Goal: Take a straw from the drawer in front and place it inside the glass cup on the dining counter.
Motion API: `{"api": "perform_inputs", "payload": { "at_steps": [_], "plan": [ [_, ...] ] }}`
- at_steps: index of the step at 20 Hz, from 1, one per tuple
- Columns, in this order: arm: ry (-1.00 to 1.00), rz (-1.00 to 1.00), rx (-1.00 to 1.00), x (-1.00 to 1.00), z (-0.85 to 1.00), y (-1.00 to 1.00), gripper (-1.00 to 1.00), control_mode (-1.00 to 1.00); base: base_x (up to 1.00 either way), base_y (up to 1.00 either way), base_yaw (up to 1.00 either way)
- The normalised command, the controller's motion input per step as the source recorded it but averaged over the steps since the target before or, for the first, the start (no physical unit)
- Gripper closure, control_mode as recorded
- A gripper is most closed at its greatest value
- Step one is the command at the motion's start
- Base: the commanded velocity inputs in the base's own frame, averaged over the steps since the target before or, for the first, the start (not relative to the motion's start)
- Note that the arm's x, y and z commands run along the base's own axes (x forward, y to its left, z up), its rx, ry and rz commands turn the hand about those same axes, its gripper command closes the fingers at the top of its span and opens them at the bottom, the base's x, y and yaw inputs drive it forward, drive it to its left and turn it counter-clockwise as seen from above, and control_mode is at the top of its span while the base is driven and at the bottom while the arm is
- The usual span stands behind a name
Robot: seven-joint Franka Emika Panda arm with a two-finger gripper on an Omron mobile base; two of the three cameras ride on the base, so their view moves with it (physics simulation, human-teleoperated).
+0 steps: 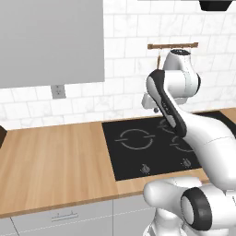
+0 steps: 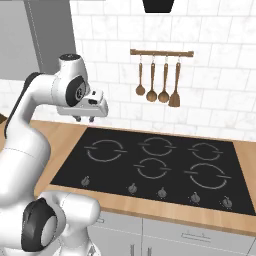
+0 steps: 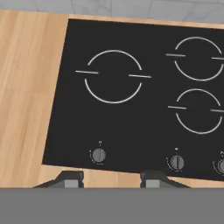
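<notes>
Our gripper (image 3: pixel 112 178), fingers spread and empty, hangs above the black cooktop (image 3: pixel 131 96), so we judge the drawer lies lower, toward the grey cabinet fronts (image 2: pixel 190 235).

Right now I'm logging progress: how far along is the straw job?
Nothing looks done. The gripper hangs empty, jaws apart, above the black cooktop on the wooden worktop. In hand: only the hover; the grey cabinet fronts below look shut. Left: everything, meaning opening the drawer, taking a straw and placing it in the cup.

Kitchen: black cooktop (image 2: pixel 155 165) in wooden worktop (image 1: pixel 50 161), tiled wall (image 2: pixel 220 75), hanging wooden utensils (image 2: pixel 159 80)
</notes>
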Motion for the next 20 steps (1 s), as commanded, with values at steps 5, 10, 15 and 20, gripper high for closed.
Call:
{"api": "perform_inputs", "payload": {
  "at_steps": [5, 10, 15, 20],
  "plan": [
    [-0.05, -0.02, 0.00, -0.68, -0.11, -0.16, -1.00, -1.00, 0.00, 0.00, 0.00],
    [0.00, -0.05, 0.00, -0.95, -0.47, -0.08, -1.00, -1.00, 0.00, 0.00, 0.00],
    [0.00, 0.00, 0.00, -0.54, -0.59, 0.00, -1.00, -1.00, 0.00, 0.00, 0.00],
    [0.00, -0.01, 0.00, -0.31, -0.48, 0.00, -1.00, -1.00, 0.00, 0.00, 0.00]
  ]
}}
